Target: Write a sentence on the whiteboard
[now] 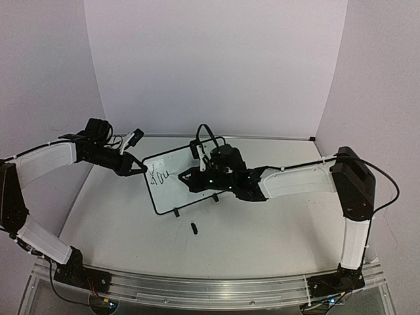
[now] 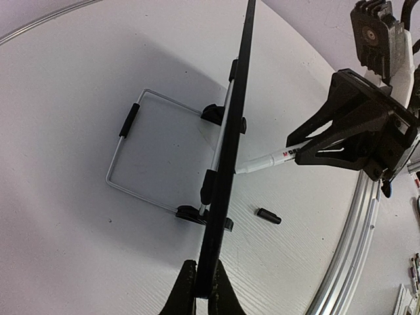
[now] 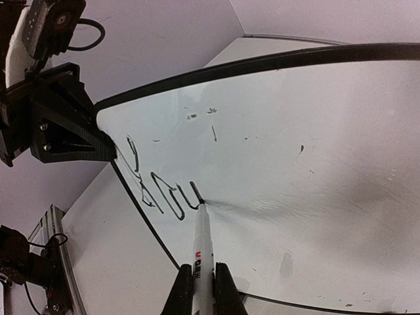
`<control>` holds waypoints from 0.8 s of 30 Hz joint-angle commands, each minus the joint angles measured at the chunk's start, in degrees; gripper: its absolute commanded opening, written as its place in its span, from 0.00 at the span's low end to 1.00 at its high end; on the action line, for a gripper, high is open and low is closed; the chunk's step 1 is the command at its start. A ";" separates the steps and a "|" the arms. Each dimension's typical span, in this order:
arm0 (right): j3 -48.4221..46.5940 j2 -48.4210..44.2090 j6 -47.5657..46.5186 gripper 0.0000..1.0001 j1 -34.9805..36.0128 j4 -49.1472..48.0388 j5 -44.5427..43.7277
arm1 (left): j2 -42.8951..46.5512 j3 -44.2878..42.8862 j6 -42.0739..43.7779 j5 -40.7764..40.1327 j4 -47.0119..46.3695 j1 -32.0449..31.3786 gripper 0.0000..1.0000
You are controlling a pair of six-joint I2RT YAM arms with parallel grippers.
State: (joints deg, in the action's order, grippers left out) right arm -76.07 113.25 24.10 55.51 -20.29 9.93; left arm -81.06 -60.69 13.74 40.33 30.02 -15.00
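Clamped whiteboard point(image 1: 174, 193), marker point(image 3: 202, 239) tip on it.
Top view: the whiteboard is held on the table point(image 1: 98, 216) at its 9 o'clock edge by the left gripper point(image 1: 139, 168). Left wrist: its frame is pinched tight. Right wrist: the marker is clamped by the right gripper point(image 3: 203, 295), tip at the 3 o'clock end of the sentence point(image 3: 154, 190).

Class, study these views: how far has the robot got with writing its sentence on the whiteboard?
Done: the small black cap lies off on the table; the left gripper clamps the black-framed white whiteboard by its edge. In hand: the right gripper holds the white marker pen, tip on the board, at the end of the dark handwritten letters. Left: nearly the whole sentence.
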 commanded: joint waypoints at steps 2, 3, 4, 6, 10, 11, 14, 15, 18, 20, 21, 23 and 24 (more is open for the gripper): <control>0.75 -0.53 0.51 0.00 -0.58 -0.76 -1.21 | -0.51 -1.60 1.13 -5.88 0.71 0.43 0.00; 0.92 -0.50 0.54 0.00 -0.59 -0.72 -1.24 | -0.51 -1.57 1.14 -5.88 0.70 0.44 0.00; 1.10 -0.57 0.58 0.00 -0.59 -0.68 -1.29 | -0.46 -1.55 1.16 -5.89 0.68 0.47 0.00; 1.50 -0.84 0.57 0.00 -0.61 -0.62 -1.54 | -0.44 -1.58 1.24 -5.95 0.72 0.50 0.00; 1.80 -1.47 0.38 0.00 -0.61 -0.62 -1.93 | -0.44 -1.60 1.18 -5.95 0.72 0.47 0.00; 1.81 -1.58 0.35 0.00 -0.62 -0.62 -2.01 | -0.42 -1.58 1.19 -5.95 0.68 0.48 0.00; 1.72 -1.91 0.13 0.00 -0.60 -0.62 -2.36 | -0.41 -1.59 1.23 -5.96 0.67 0.50 0.00; 1.66 -2.02 0.10 0.00 -0.63 -0.62 -2.42 | -0.35 -1.58 1.28 -5.96 0.71 0.50 0.00; 1.38 -2.41 -0.11 0.00 -0.63 -0.62 -2.94 | -0.33 -1.58 1.27 -5.97 0.68 0.50 0.00; 1.32 -2.88 -0.33 0.00 -0.62 -0.62 -3.30 | -0.36 -1.58 1.27 -5.98 0.66 0.47 0.00; 1.35 -3.17 -0.44 0.00 -0.60 -0.62 -3.49 | -0.35 -1.59 1.25 -6.00 0.64 0.44 0.00; 1.74 -4.22 -0.67 0.00 -0.60 -0.63 -3.58 | -0.32 -1.59 1.28 -6.07 0.65 0.45 0.00; 2.06 -4.91 -0.69 0.00 -0.61 -0.74 -3.34 | -0.27 -1.57 1.26 -6.10 0.69 0.47 0.00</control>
State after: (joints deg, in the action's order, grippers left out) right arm -74.50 113.01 24.10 55.53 -20.04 9.54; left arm -81.06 -60.69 13.74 40.32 30.02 -15.00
